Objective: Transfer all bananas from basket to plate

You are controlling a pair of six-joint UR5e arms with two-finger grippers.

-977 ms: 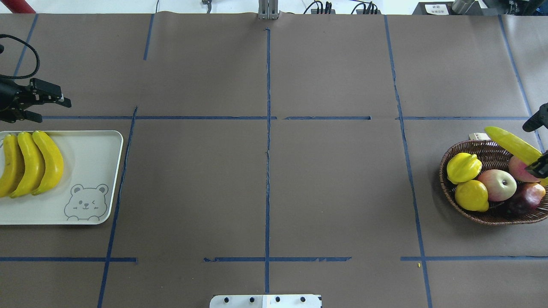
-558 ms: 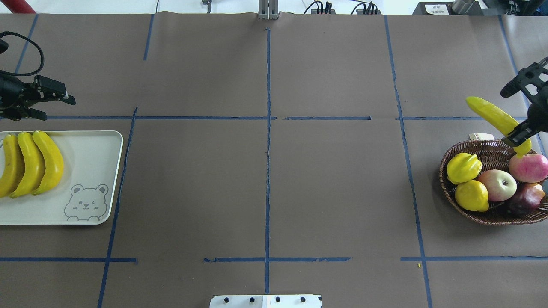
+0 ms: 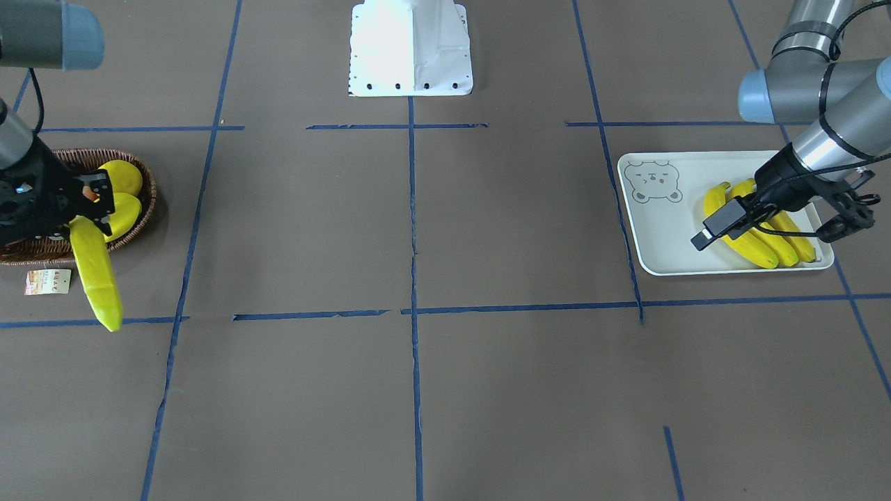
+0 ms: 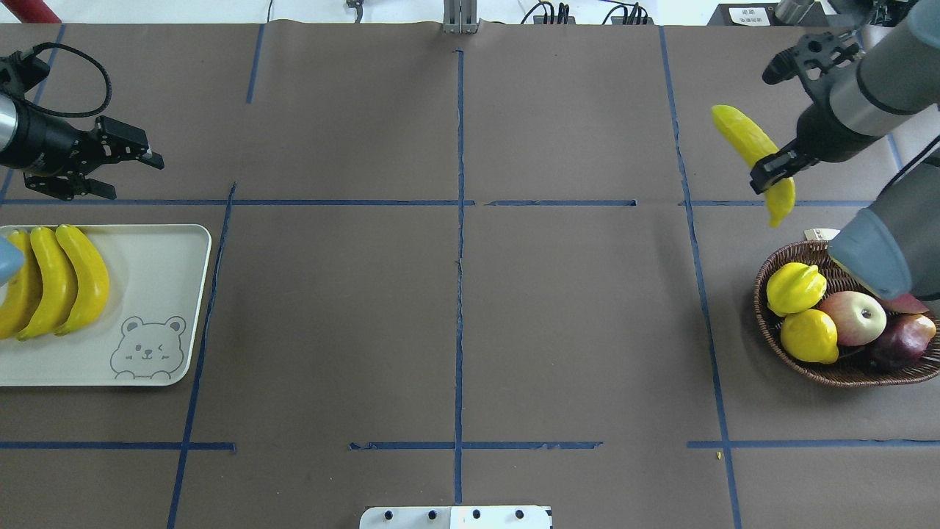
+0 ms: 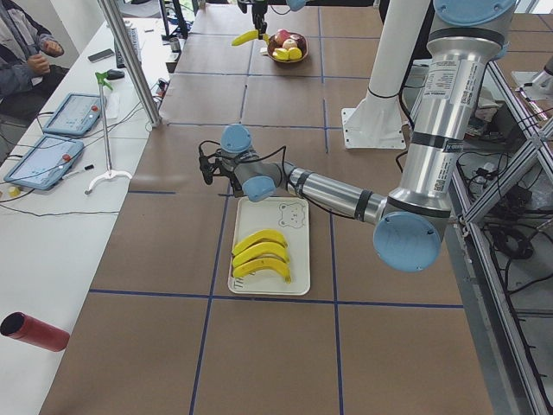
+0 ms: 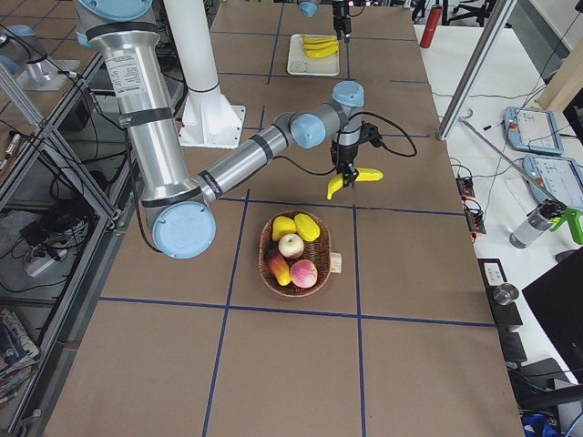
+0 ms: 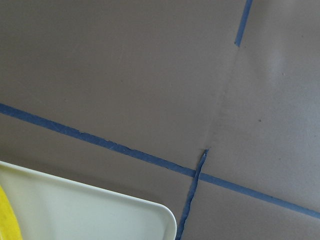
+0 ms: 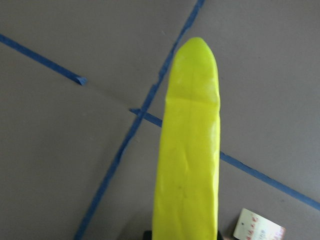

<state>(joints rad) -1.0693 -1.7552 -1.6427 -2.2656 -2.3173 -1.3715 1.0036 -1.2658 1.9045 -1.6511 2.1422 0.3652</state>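
The right tool (image 4: 771, 175) is clamped on one banana (image 4: 745, 139) near its lower end and holds it in the air over bare worktop (image 4: 573, 323), beyond the basket (image 4: 808, 360) and clear of it. The right wrist view shows that banana (image 8: 192, 150) pointing away from the camera, above crossing tape lines. The left tool (image 4: 134, 178) hovers with its jaws apart and nothing between them, just past the far edge of the plate (image 4: 161, 294). Three bananas (image 4: 55, 283) lie side by side on the plate, at the end away from the bear drawing (image 4: 149, 349).

In the basket sit a starfruit (image 4: 795, 288), a lemon (image 4: 808, 336) and apples (image 4: 853, 317). Its paper tag (image 3: 47, 281) lies flat on the worktop beside it.

The worktop is covered in brown paper, marked into large rectangles by blue tape (image 4: 459, 257) that is torn in places. A white base plate (image 3: 411, 49) is bolted at the robot's edge. Along the opposite side runs a white side table (image 5: 130, 104) carrying two tablets (image 5: 65, 112) and a metal post (image 5: 130, 60). A person (image 5: 22, 52) sits at the table's end, and a red cylinder (image 5: 34, 331) lies on it. Cables (image 5: 510, 242) lie on the floor behind the robot.
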